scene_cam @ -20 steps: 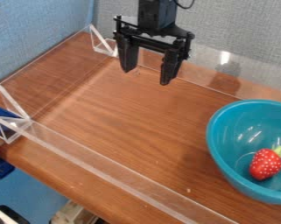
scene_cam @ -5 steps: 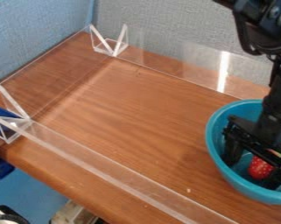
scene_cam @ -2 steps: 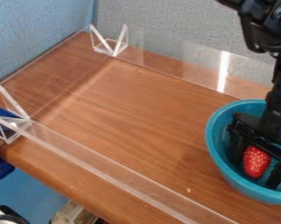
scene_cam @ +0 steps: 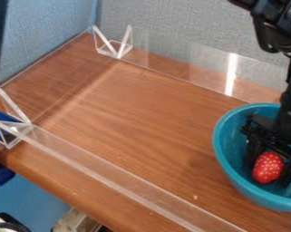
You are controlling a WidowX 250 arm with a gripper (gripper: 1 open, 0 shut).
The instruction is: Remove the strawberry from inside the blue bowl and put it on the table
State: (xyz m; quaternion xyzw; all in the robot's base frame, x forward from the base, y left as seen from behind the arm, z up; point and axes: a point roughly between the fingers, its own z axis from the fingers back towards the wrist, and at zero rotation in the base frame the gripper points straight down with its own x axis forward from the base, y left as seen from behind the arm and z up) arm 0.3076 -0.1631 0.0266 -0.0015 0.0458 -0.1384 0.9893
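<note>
Since a second ago, when the jaws stood spread around the fruit, they have drawn in: the gripper (scene_cam: 271,156) now has its dark fingers pressed against either side of the strawberry (scene_cam: 271,166), gripping it. It sits low inside the blue bowl (scene_cam: 230,145), at the right edge of the scene, with the arm reaching straight down from above.

The step in hand looks like the grasp itself, just completed, with the lift to follow. To do it well, the rise should go straight up until the fruit clears the bowl's rim (a sideways drag could catch the wall and tip or slide the light bowl). The toy is small and rounded, so it may squirt out if the hold is off-centre; whether the fingers sit at its widest part cannot be told from this view.

Once clear, the open wood of the bench (scene_cam: 135,118) to the left gives plenty of room, away from the clear acrylic walls (scene_cam: 75,156).
</note>
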